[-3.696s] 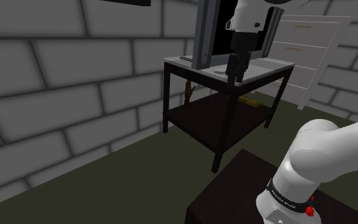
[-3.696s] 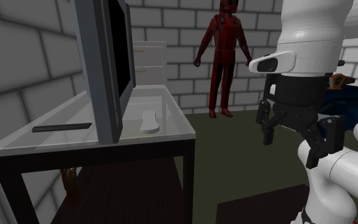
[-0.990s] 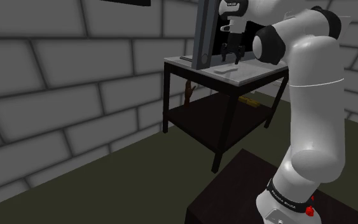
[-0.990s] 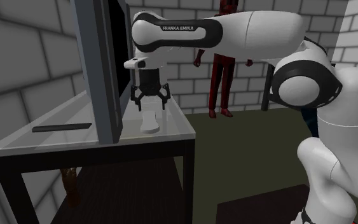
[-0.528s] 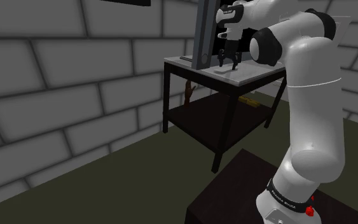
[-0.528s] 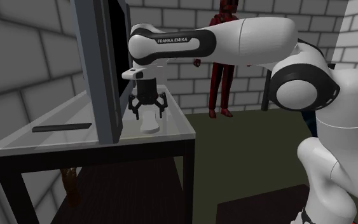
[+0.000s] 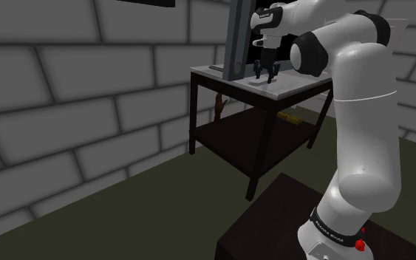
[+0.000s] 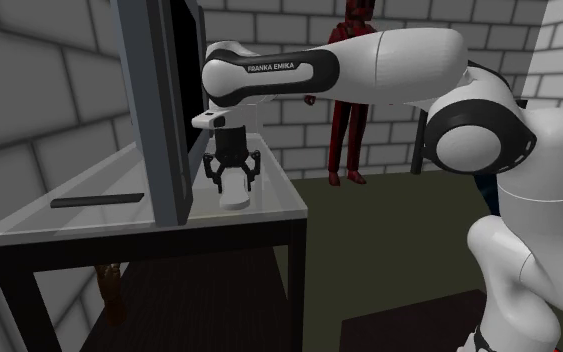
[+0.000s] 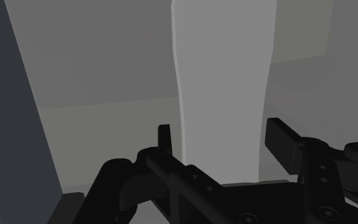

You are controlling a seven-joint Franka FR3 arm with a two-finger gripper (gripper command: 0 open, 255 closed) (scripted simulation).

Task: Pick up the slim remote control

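Note:
A pale, slim remote control (image 8: 235, 199) lies flat on the glass-topped table (image 8: 274, 214), just in front of the flat screen (image 8: 159, 90). My black gripper (image 8: 233, 184) points straight down over it and is open around it. In the wrist view the two fingers (image 9: 165, 137) stand clear of the long sides of the remote (image 9: 222, 76), which runs away between them. From the shoulder view the gripper (image 7: 265, 74) sits low on the table top (image 7: 302, 80), beside the screen's edge (image 7: 236, 37).
A dark slim bar (image 8: 97, 201) lies on the table behind the screen. A red human figure (image 8: 349, 90) stands beyond the table by the brick wall. White drawers (image 7: 361, 59) stand behind the table, and a lower shelf (image 7: 250, 137) runs beneath it.
The gripper came down from above the remote to the table top, and its fingers, open before, are still open astride the remote.

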